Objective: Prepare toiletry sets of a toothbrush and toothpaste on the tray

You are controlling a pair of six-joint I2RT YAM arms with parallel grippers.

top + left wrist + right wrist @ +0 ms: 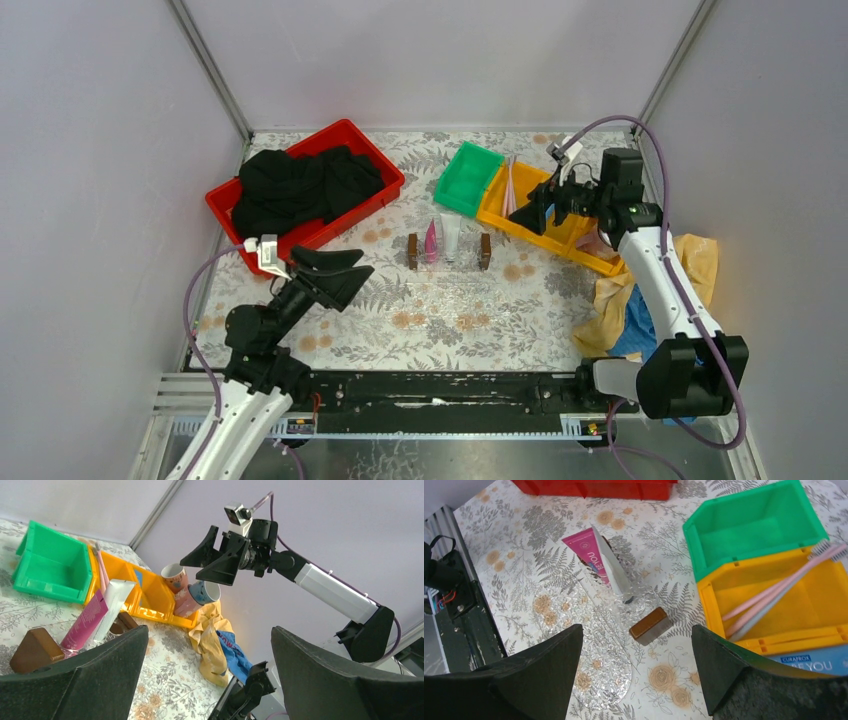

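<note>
Right gripper [540,212]: parted, empty; toothbrushes [774,589] lay in yellow bin [824,607] below it. Left gripper [365,266]: wide, empty; mugs [175,575] ahead appeared in its wrist view, not the right's.

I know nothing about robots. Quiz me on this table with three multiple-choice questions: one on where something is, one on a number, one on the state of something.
1. Where do the toothbrushes lie?
A green bin; B yellow bin; C red tray.
2. How many tubes lean together beside the brown block?
A one; B two; C four.
3. The right pincer is:
A open, holding nothing; B shut on a tube; C shut on a cup.

Answers:
1 B, the thin sticks rest inside the yellow bin.
2 B, only a pink tube and a white tube stand there.
3 A, its fingers stand wide apart with nothing gripped.
</note>
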